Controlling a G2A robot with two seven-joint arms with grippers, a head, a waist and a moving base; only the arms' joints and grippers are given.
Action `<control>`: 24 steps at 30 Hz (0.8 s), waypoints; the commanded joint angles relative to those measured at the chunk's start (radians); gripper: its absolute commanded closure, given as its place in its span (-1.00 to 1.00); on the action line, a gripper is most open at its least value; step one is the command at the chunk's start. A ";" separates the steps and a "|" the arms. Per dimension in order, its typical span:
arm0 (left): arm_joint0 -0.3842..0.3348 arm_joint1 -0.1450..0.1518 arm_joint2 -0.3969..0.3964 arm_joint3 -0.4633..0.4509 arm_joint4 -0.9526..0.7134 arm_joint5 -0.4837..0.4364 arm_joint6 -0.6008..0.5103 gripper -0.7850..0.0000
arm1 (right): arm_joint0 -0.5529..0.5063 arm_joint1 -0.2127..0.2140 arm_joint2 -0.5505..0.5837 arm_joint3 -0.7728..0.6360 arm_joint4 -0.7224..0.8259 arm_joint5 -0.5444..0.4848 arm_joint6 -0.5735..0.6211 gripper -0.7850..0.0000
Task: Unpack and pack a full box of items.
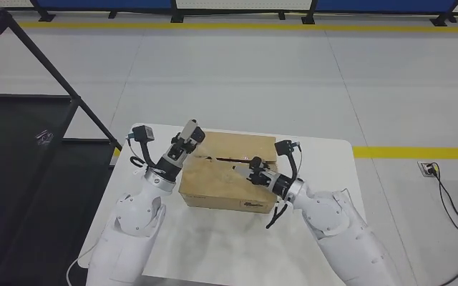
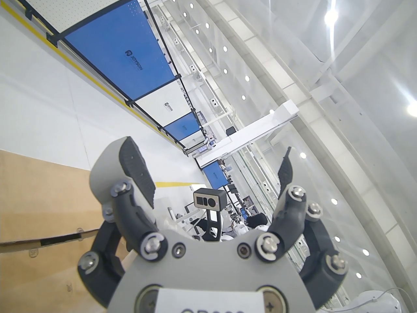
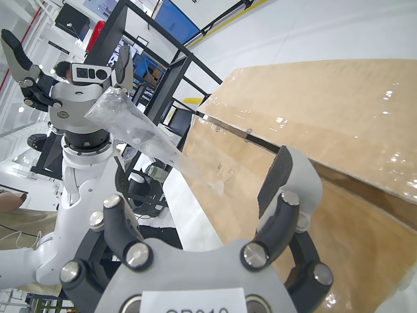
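Both spread: left pincer (image 1: pixel 187 136), right pincer (image 1: pixel 254 174) | you can't see inside brown cardboard box (image 1: pixel 218 182) | clear tape strip (image 3: pixel 136 125) slants from box to left finger (image 3: pixel 123 65).

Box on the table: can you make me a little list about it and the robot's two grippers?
Box: brown cardboard box, flaps down, on the white table
Tape: clear tape strip, lifted off the box top, running up to the left gripper
Left gripper: open, raised beside the box
Right gripper: open, empty, close to the flap seam
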 commanded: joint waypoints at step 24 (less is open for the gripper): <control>0.006 -0.004 0.000 -0.010 0.005 0.008 -0.002 -1.00 | 0.027 -0.013 -0.146 -0.052 -0.489 -0.058 -0.088 -0.25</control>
